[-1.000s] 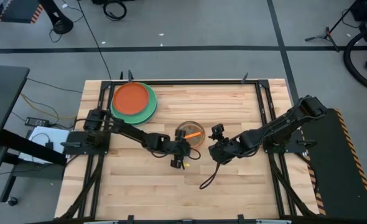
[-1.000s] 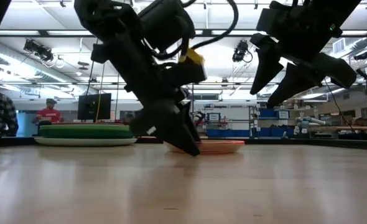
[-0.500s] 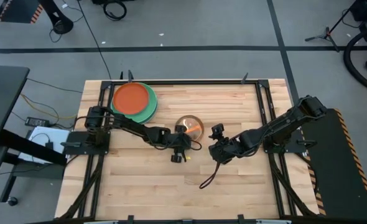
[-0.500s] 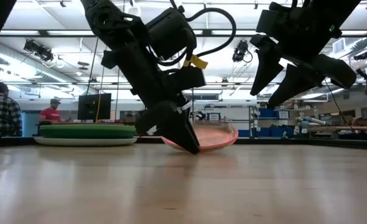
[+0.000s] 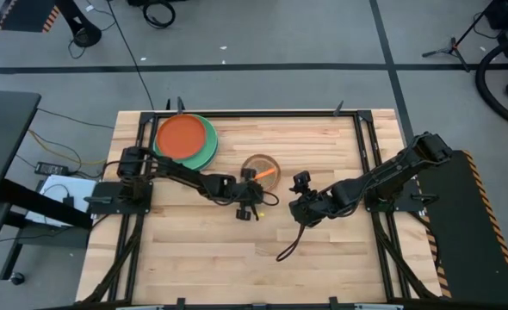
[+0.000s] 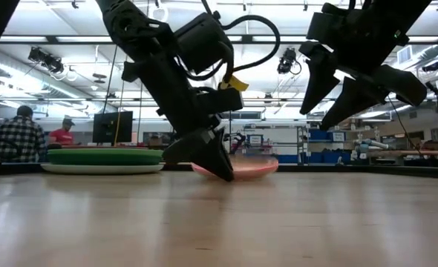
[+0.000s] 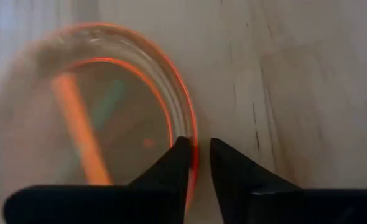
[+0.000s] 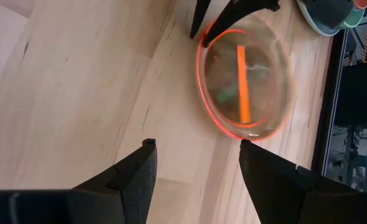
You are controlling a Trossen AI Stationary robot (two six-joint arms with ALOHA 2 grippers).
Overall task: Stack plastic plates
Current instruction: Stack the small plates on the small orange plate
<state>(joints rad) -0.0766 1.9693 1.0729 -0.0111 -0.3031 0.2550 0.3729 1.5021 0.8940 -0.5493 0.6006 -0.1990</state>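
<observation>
Wooden table [image 5: 323,250] seen from above, two dark arms reaching toward its middle. Left gripper [image 5: 252,191] low at the table's centre, fingers pinched together on the near rim of a stack of small translucent plates [image 5: 260,170], orange rim outermost. In the left wrist view, fingertips [image 7: 182,155] closed on that rim with only a thin gap between them. Stack of small plates [image 6: 245,165] tipped slightly up from the table in the low view. Right gripper [image 5: 299,205] just right of the stack, raised off the table, fingers [image 8: 134,171] spread wide, holding nothing. Large plates [image 5: 185,140] piled at the far left corner, red-orange on top, green beneath. People [image 6: 18,137] standing far behind the table.
</observation>
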